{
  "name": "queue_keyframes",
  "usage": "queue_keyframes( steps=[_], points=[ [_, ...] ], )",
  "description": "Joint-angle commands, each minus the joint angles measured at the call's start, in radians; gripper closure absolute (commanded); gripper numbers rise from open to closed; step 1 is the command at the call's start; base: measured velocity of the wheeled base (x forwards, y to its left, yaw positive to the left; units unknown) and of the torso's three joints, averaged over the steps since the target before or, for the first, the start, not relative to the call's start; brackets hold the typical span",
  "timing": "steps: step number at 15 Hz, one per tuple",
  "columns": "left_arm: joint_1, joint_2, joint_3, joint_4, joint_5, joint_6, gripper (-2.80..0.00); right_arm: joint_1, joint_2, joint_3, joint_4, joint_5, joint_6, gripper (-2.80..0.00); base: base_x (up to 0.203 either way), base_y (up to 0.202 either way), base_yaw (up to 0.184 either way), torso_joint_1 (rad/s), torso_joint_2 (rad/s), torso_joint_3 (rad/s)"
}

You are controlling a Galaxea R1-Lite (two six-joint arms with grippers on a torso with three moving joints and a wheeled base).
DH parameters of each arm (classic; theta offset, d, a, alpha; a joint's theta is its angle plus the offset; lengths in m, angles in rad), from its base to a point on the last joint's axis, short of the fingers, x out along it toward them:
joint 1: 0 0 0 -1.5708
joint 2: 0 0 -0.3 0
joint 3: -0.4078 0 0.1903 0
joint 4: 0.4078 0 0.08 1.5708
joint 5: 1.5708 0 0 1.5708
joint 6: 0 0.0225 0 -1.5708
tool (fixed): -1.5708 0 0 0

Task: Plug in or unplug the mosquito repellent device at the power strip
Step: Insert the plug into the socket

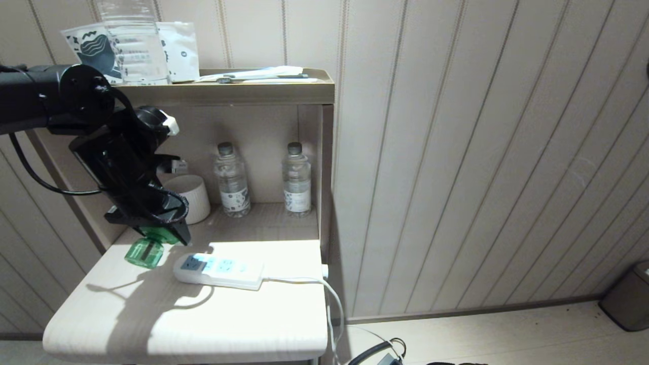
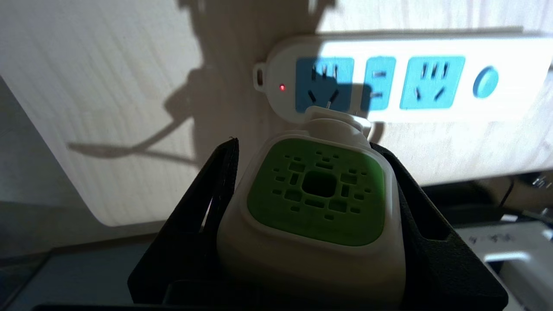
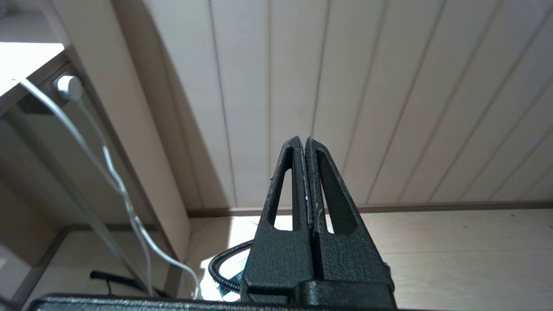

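White-and-green mosquito repellent device (image 2: 317, 203) clamped by head in left gripper (image 2: 311, 181), prongs just short of power strip (image 2: 432, 86) end socket. Judged light, rigid, smooth-sided; bottle (image 1: 144, 252) likely fragile. Right gripper (image 3: 307, 172) closed, empty, parked low.

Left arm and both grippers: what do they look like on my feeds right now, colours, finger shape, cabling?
The left arm is matte black with rounded joint housings, a small white tab near the wrist, and a black cable looping beneath it. The left gripper has black, flat, wedge-like fingers. The right gripper is textured black plastic; its fingers are tapering triangles, each with a long slot cut through.
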Motion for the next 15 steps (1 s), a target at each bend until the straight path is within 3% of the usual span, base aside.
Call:
queue_keyframes(
  steps=[1,5,8,9,15],
  points=[
    [0.018,0.0,-0.003,0.026,0.002,0.038,0.0,0.0,0.0,0.0,0.0,0.0,0.001,0.0,0.0,0.0,0.0,0.0,0.0,0.0],
    [0.015,0.017,-0.005,0.051,0.012,0.047,0.0,0.0,0.0,0.0,0.0,0.0,0.0,0.0,0.0,0.0,0.0,0.0,0.0,0.0],
    [-0.001,0.051,-0.006,0.051,0.08,0.037,0.0,0.0,0.0,0.0,0.0,0.0,0.0,0.0,0.0,0.0,0.0,0.0,0.0,0.0],
    [-0.01,0.058,-0.006,0.046,0.105,0.021,0.0,0.0,0.0,0.0,0.0,0.0,0.0,0.0,0.0,0.0,0.0,0.0,0.0,0.0],
    [-0.059,0.061,-0.006,0.033,0.104,-0.079,0.0,0.0,0.0,0.0,0.0,0.0,0.001,0.0,0.0,0.0,0.0,0.0,0.0,0.0]
  ],
)
